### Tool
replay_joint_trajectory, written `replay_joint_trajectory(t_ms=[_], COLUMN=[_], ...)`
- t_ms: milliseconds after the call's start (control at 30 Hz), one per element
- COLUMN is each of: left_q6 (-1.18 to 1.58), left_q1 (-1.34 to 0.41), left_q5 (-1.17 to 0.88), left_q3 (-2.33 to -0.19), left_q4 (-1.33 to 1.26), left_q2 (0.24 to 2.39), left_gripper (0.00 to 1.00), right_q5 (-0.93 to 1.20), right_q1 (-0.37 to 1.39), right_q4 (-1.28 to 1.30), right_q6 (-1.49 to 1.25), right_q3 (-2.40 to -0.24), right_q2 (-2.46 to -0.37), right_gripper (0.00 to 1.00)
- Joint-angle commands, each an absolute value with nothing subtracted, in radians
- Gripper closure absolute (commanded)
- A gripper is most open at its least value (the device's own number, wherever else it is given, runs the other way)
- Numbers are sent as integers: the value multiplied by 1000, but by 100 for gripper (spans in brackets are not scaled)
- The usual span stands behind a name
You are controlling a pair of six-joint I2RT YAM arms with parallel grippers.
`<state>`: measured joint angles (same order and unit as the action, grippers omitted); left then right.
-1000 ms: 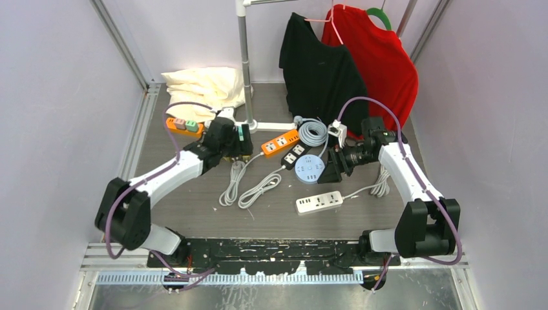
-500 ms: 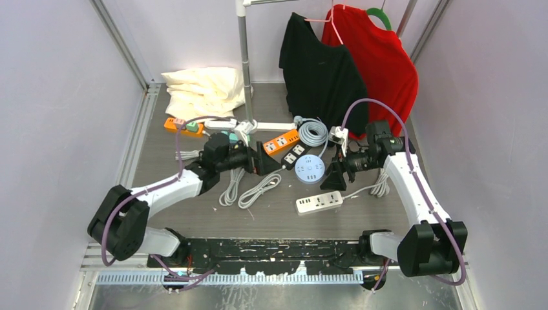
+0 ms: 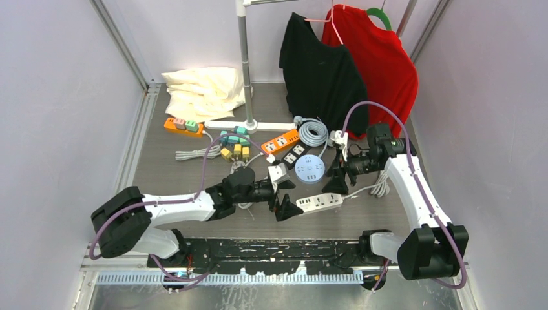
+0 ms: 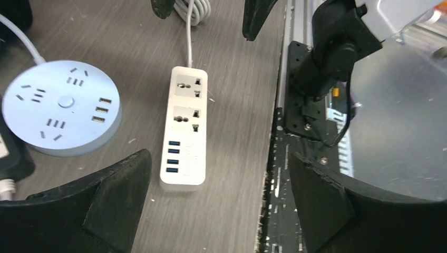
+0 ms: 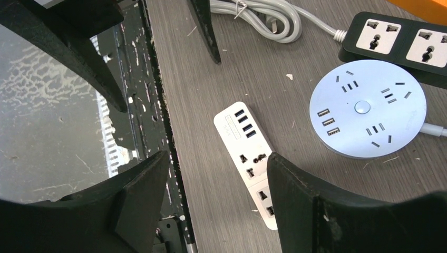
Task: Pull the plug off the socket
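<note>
One grey surface carried everything, and we placed each thing by the white power strip lying near its front edge. Far behind that strip hung a black garment and a red garment. Far back and to its left lay a cream pillow stack.

The left gripper hovered just left of the white strip. Its jaws were spread wide and empty, and the strip's USB end showed beyond them in the wrist view. The right gripper hung just behind the strip, its jaws partly apart with nothing between them.

A round blue socket sat just behind the white strip. A black strip and an orange strip lay a little farther back.

The orange socket strip lay well apart, far back to the white strip's left, with pink and green plugs seated in it. Between it and the white strip lay a cluster of teal and yellow plugs. We could not tell whether those sat in any socket.
</note>
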<state>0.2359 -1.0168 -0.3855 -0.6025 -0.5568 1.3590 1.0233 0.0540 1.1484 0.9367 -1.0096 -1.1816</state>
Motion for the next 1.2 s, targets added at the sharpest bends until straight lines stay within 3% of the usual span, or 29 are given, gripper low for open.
replay_joint_trajectory(t_ms=[0,167,300,433,600,900,1167], left_q6=[92,31,-43,-135,-204,-220,-233], left_q1=[-1033,-1036,-1036,-1036,-1035,-1034,-1034], left_q5=[-339,-355,-330,-276,-172,-175,-187], left_q3=[-568,-527,-490,-455,-417,-325,-278], left_q4=[-765,-811,-815,-805,-811,-1052,-1278], left_q2=[1345,1340,1315,1295,1298,1390,1515], left_gripper=[1,0,0,1,1,1,1], right_q5=[1063,1075,1061,1033,1006,821,684], right_q1=[49,49,49,50,76,220,316], right_q4=[1196,1281,1333,1273,1225,1083,805], right_q6=[1055,1302,1492,1484,1502,1604,1368], right_q3=[-998,-954,-908,-880,-861,-800,-723], right_q2=[-1132,-1112,-1098,-1083,-1080,-1158,-1205], right_gripper=[27,24,13,0,0,0,2])
